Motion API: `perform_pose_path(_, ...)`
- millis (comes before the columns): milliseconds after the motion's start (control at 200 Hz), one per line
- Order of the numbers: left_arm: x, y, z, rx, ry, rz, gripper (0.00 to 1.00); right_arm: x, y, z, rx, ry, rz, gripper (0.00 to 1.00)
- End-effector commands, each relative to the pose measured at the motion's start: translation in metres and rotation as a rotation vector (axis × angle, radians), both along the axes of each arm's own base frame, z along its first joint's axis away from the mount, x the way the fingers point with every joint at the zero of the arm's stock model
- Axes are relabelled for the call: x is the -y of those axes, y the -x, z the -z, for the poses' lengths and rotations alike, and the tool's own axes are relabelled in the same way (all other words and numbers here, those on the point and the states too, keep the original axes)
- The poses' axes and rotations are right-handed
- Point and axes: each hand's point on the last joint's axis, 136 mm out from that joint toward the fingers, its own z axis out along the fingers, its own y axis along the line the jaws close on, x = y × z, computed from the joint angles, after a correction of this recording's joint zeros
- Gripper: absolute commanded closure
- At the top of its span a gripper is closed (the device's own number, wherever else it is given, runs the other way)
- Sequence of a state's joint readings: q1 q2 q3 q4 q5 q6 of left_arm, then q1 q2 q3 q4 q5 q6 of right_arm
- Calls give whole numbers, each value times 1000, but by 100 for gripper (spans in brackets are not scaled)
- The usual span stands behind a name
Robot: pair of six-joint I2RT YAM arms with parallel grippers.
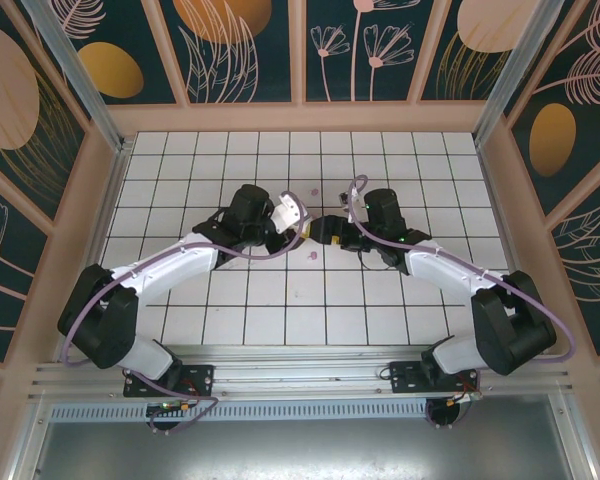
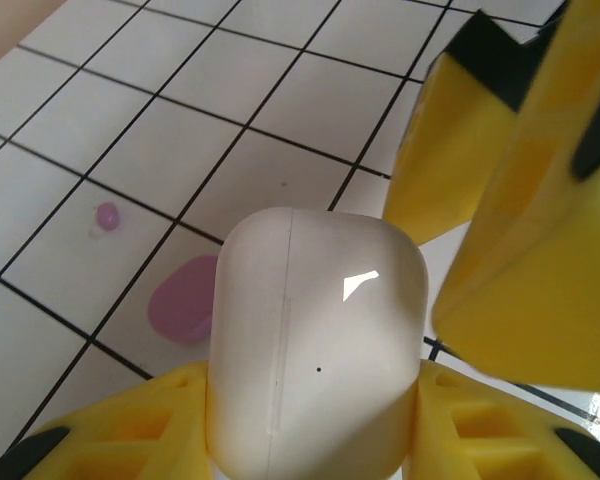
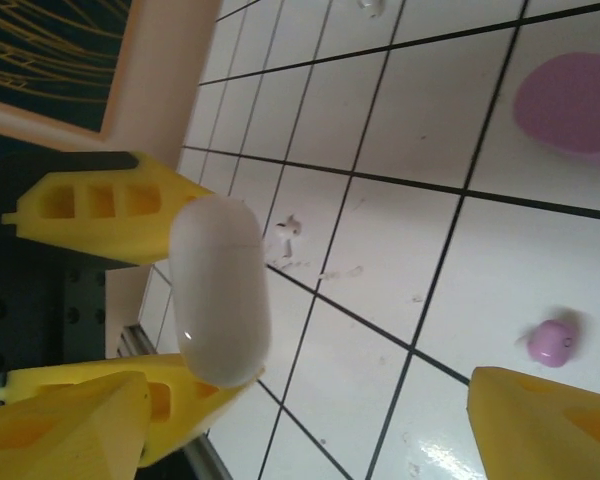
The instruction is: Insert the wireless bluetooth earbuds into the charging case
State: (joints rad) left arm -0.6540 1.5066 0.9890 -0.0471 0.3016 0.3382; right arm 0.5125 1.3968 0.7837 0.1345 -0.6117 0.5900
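Seen from above, the left gripper point(image 1: 285, 225) is clamped on the white case point(image 1: 292, 210) at mid-frame, holding it off the tiled floor point(image 1: 180, 170), with open tiles to the left and above. Just right of it, nearly touching, the right gripper point(image 1: 325, 228) has its fingers spread wide with the white case between them. In the left wrist view a lilac earbud point(image 2: 107, 215) lies alone near the left edge, bare tiles around it. A lilac case point(image 2: 185, 300) sits near it, its right edge hidden behind the white case.

Black-and-white arms point(image 1: 180, 262), lilac cables point(image 1: 352, 190), yellow gripper fingers point(image 2: 120, 428)
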Motion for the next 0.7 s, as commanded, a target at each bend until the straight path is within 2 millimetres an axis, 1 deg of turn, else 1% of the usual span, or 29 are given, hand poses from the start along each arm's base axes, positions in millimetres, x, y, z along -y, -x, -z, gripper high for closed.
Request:
perform_pose_path(0,9,10,-15,54,31,71,78,-10,-1,-23,47,-68,-54,22)
perform_pose_path(135,12,15,-19,59,41,95,78,-10,-3,-27,53,-80,-55,28)
perform_pose_path(260,14,18,-22,65,48,109,77,-9,-4,-27,50,-86,-60,38)
perform_pose_path(540,15,21,-21,65,45,132,76,-13,-5,-24,40,-107,-85,55)
perform_pose_path(696,17,24,-22,63,50,143,74,-16,-1,-27,45,-145,-116,71)
